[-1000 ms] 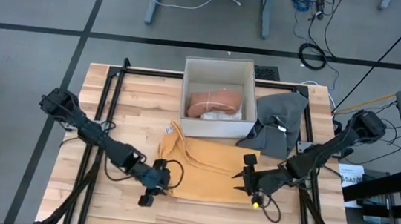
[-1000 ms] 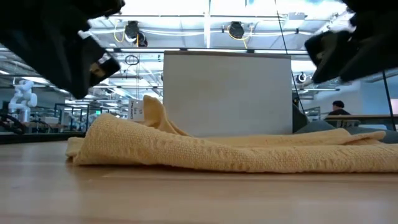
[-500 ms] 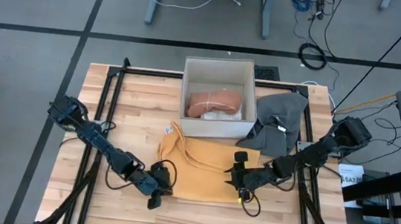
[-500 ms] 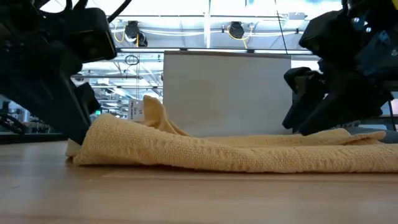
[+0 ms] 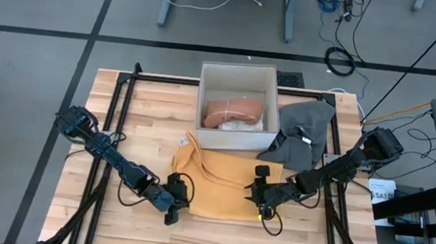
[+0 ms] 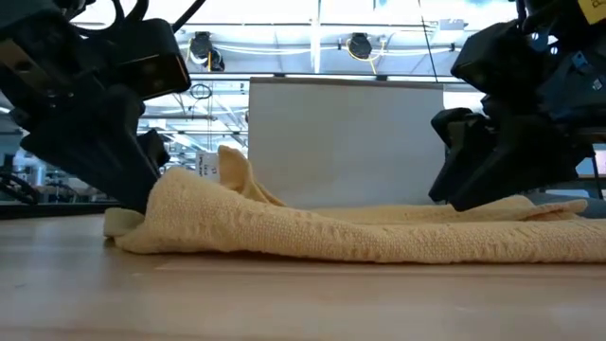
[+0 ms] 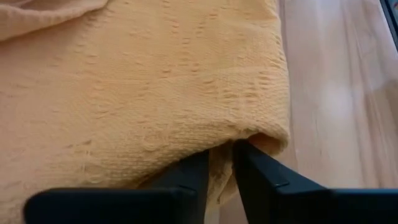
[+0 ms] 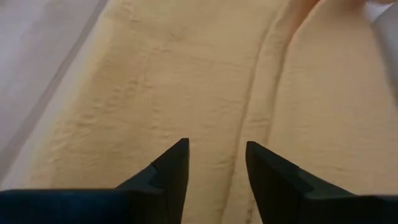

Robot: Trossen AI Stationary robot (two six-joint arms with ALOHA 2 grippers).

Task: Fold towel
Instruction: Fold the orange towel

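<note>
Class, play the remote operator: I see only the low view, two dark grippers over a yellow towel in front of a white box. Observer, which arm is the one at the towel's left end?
Observer: The high view settles it: that is the left gripper, at the corner of the yellow towel nearest the table's front edge.
Operator: Has it got hold of the cloth?
Observer: Yes. Its wrist view shows the fingers nearly closed with a fold of the towel's edge pinched between them.
Operator: And the right gripper?
Observer: The right gripper is open; its wrist view shows both fingertips spread above flat towel, gripping nothing.
Operator: Is that white box empty?
Observer: No. From above, the white box holds an orange-pink cloth, and a grey cloth lies beside it.
</note>
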